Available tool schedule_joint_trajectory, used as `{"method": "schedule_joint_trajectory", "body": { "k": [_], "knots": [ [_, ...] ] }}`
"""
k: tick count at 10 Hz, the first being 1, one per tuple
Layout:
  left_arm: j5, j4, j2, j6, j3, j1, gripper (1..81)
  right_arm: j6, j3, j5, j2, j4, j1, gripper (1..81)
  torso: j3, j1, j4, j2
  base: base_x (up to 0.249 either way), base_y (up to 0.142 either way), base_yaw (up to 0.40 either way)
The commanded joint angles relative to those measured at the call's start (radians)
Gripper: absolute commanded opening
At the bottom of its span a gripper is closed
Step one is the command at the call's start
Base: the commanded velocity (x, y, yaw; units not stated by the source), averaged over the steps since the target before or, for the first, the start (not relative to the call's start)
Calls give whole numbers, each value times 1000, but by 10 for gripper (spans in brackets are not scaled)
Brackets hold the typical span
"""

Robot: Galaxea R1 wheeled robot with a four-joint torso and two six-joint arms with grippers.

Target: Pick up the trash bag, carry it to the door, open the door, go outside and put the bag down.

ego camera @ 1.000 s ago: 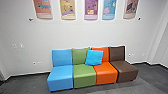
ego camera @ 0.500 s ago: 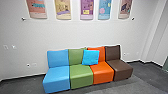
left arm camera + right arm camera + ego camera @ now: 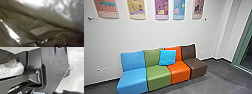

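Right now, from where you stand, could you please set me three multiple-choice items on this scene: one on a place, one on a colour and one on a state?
1. Where is the light-blue cushion?
A) On the floor
B) Against the backs of the green seat and the orange seat
C) Against the wall

2. In the head view, what colour is the end seat on the row's right?
A) Brown
B) Yellow
C) White

3. How are the four seats arranged?
A) Stacked up
B) Spread well apart
C) Side by side

Key:
1: B, the cushion overlaps both backs.
2: A, its back and its base are both brown.
3: C, they form one close row.
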Motion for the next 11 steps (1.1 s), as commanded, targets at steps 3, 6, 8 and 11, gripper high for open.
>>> {"method": "schedule_joint_trajectory", "body": {
  "k": [3,6,8,11],
  "knots": [
    [69,3,2,4,-1,-53,10,-15,-82,-63,46,-6,40,811,0,0,0,0,0,0,-257],
    [28,0,0,0,-4,-55,10,-32,-117,-63,77,-17,34,811,0,0,0,0,0,0,-268],
    [20,0,2,-7,-10,-56,10,-30,-134,-61,89,-29,31,811,0,0,0,0,0,0,-274],
    [20,-3,-1,-7,-10,-58,10,-30,-138,-61,94,-29,29,811,0,0,0,0,0,0,-275]
  ]
}}
